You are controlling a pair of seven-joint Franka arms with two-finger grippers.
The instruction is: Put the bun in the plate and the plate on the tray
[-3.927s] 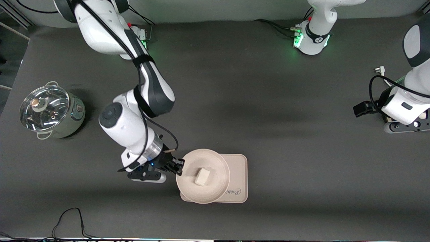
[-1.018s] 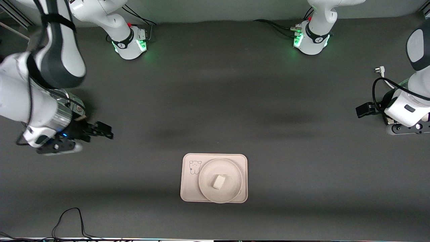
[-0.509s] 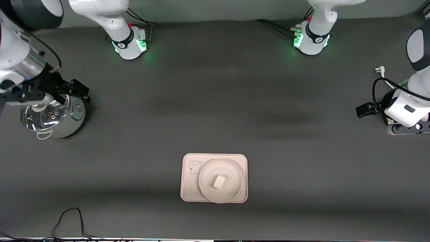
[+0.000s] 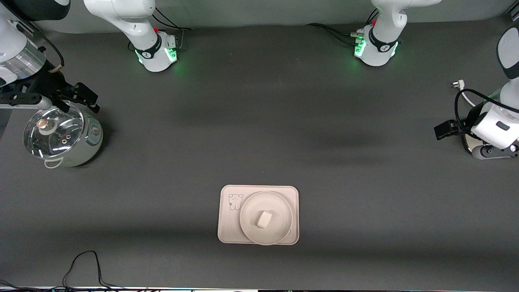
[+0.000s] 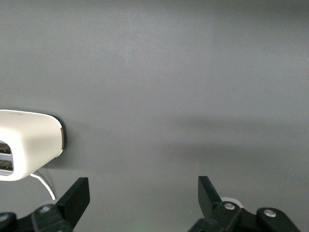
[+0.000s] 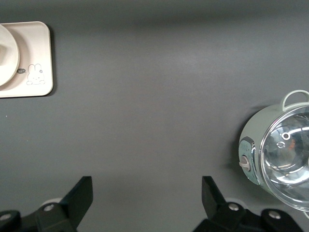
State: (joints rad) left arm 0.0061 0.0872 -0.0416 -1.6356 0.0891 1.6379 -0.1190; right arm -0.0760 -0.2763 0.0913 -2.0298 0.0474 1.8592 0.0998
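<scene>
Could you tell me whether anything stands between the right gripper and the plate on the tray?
Nothing visible does. The right gripper, open and empty, hangs over the lidded pot at the right arm's end of the table. Only bare table lies between there and the plate, which sits on the tray with the bun in it.

The right gripper point(image 4: 83, 97), jaws wide and empty, has let go of the plate point(image 4: 266, 218), now resting fully on the tray point(image 4: 229, 227) with the bun point(image 4: 264, 219), and pulled up over the glass-lidded pot point(image 4: 61, 136).
</scene>
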